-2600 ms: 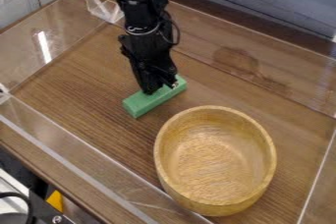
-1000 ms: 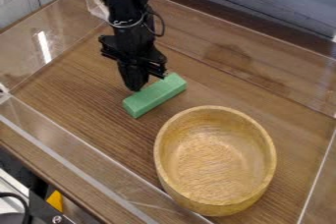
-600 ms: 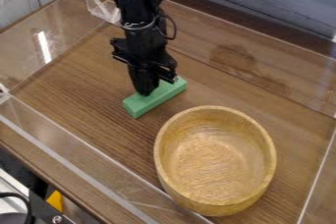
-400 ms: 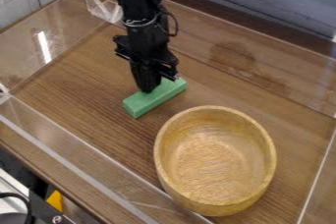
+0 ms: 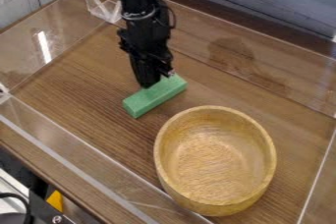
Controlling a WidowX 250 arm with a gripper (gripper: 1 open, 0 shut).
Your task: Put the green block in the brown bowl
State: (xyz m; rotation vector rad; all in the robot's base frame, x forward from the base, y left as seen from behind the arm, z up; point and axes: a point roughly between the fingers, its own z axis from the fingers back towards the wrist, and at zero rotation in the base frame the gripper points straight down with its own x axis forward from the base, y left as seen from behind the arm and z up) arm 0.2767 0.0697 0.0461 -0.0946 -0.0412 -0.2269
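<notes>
Tan wood, thick-rimmed: the brown bowl [image 5: 217, 159] is sitting nearest the camera, below and to the right of the pincer [image 5: 153, 78], well clear of it. Its hollow is showing only bare grain; nothing is lying in it.

Just past the bowl's rim, the green block [image 5: 153, 96] is lying flat on the table [image 5: 79, 90], slanted, with its far end directly under the pincer's tips. Block and bowl are sitting close but apart.

Above that end, the pincer is pointing straight down with its jaws pressed together. They are meeting at or just over the block's far end; whether they are touching it is hard to tell from this angle, and no face of the block is sitting between them, so it is not gripping anything.

Step in hand, as I am judging it: the pickup, not yet made. The next move is calling for the jaws to spread, straddle the block's narrow width, and close before lifting it toward the bowl.

Farther back, the dark arm [image 5: 137, 2] is rising to the top edge.
</notes>
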